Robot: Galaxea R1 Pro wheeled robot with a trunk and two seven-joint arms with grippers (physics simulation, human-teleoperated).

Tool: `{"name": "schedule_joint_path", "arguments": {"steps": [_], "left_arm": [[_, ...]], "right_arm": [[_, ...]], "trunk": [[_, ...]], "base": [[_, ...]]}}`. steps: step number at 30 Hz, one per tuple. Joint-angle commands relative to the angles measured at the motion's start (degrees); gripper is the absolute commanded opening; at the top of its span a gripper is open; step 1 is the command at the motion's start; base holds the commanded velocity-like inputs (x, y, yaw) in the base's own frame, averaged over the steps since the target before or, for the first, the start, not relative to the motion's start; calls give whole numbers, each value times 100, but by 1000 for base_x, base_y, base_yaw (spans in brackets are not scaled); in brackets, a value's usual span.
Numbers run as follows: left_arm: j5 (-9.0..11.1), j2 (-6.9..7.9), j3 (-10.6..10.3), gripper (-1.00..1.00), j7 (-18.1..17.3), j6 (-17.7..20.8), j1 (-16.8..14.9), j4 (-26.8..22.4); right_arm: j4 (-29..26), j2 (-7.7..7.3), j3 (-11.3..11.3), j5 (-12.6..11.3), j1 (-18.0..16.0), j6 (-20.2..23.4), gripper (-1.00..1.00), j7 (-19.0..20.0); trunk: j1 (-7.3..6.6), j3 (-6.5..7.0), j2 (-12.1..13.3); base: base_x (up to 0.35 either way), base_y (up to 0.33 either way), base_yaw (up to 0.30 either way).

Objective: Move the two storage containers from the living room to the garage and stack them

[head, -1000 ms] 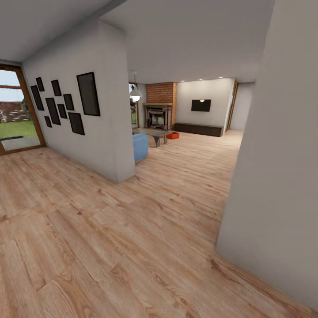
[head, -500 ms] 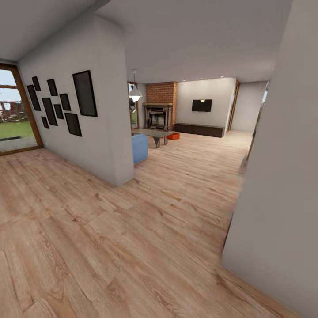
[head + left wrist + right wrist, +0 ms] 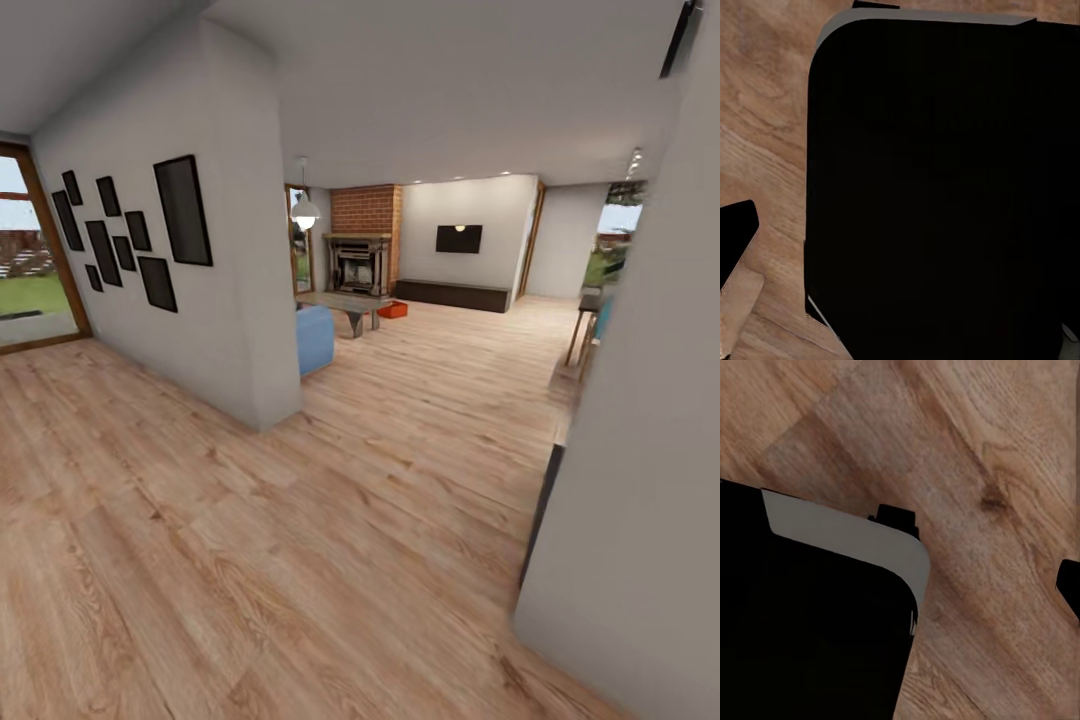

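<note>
Flooring of light wood planks covers the whole foreground of the head view and runs toward 12 o'clock into the living room. One grey partition wall stands at 10 o'clock and carries nine dark picture frames; a second grey wall fills the 3 to 5 o'clock edge. One glass door with a wooden frame shows grass at 9 o'clock. At 12 o'clock, far off, stand one red brick fireplace, one wall-mounted screen, one low dark cabinet, one blue sofa, one coffee table and one pendant lamp. One orange-red storage container lies on the planks just beside the coffee table, before the fireplace; a second cannot be made out. Each wrist view shows a black robot body above the planks; whether either pincer is released or clenched cannot be told.
</note>
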Motion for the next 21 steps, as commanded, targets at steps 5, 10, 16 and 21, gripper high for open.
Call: {"name": "schedule_joint_path", "arguments": {"steps": [5,10,16,21], "left_arm": [[64,2,0,100,5,-2,-2,-2],[65,-2,0,100,5,-2,-2,-2],[66,3,0,100,6,-2,0,-2],[65,4,0,100,5,3,-1,-2]], "right_arm": [[18,25,39,-60,-6,-13,100,33],[18,-6,31,-66,-5,-11,100,35],[18,-16,20,-81,-5,-7,100,35],[18,-16,21,-95,-5,-3,100,37]], "trunk": [[3,-6,-3],[3,-6,-3],[3,-6,-3],[3,-6,-3]], "base": [[322,0,0],[322,0,0],[322,0,0],[322,0,0]]}}
